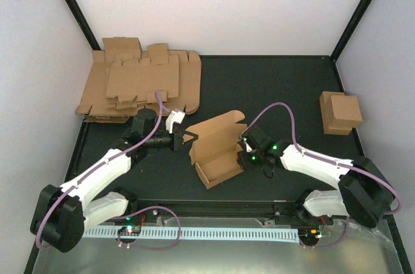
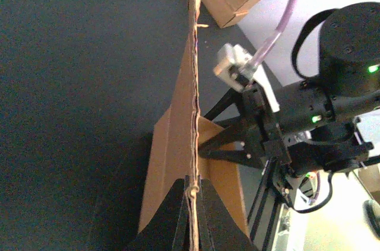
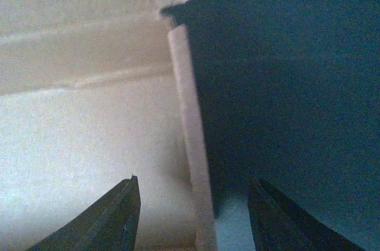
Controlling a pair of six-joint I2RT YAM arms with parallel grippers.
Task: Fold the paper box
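Paper box (image 1: pixel 220 135) wall — clamped in left gripper (image 2: pixel 191 187)

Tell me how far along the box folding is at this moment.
Done: the paper box has its tray walls standing, with the lid still open. In hand: the left gripper pinches an edge of the box, and the right gripper is open astride a side wall. Probably left: seat that wall, tuck the flaps and shut the lid.
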